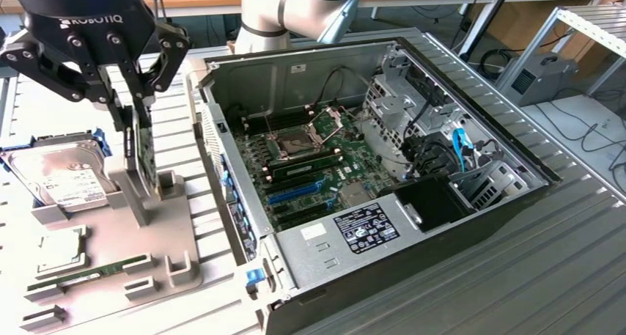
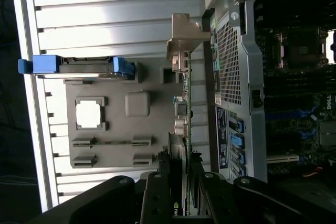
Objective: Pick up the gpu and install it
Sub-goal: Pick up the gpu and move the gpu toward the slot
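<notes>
The gpu (image 1: 146,163) stands on edge in a slot of the grey holder plate (image 1: 181,265), left of the open computer case in the exterior view. My gripper (image 1: 135,133) reaches down from above, with one finger on each face of the thin card, shut on its upper edge. In the wrist view the gpu (image 2: 187,108) shows edge-on between my gripper's (image 2: 185,158) black fingers, and its silver bracket (image 2: 185,35) is at the far end. The card's lower edge still looks seated in the holder.
The open computer case (image 1: 509,203) lies on its side, its motherboard (image 1: 323,155) and blue slots (image 1: 293,193) facing up. The holder plate also carries a hard drive (image 1: 59,177), a processor (image 1: 59,251) and a RAM stick (image 1: 88,271). The case wall (image 2: 236,77) runs close beside the card.
</notes>
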You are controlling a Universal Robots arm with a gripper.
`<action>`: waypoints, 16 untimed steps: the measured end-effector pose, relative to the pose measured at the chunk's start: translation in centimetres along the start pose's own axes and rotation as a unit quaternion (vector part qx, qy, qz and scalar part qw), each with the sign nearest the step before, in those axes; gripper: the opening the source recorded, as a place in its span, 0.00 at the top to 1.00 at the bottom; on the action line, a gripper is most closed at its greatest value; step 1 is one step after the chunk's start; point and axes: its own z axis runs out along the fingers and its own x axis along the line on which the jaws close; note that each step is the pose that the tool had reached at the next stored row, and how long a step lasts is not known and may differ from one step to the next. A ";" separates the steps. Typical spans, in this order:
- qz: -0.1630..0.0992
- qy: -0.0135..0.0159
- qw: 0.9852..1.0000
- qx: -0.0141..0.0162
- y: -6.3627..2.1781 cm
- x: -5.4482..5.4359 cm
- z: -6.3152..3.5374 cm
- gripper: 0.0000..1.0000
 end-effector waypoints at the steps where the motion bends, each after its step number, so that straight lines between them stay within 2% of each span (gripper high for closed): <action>1: 0.000 0.000 1.000 0.000 0.00 0.0 -0.14 0.74; 16: 0.000 0.000 1.000 0.000 -0.01 0.0 -0.91 0.74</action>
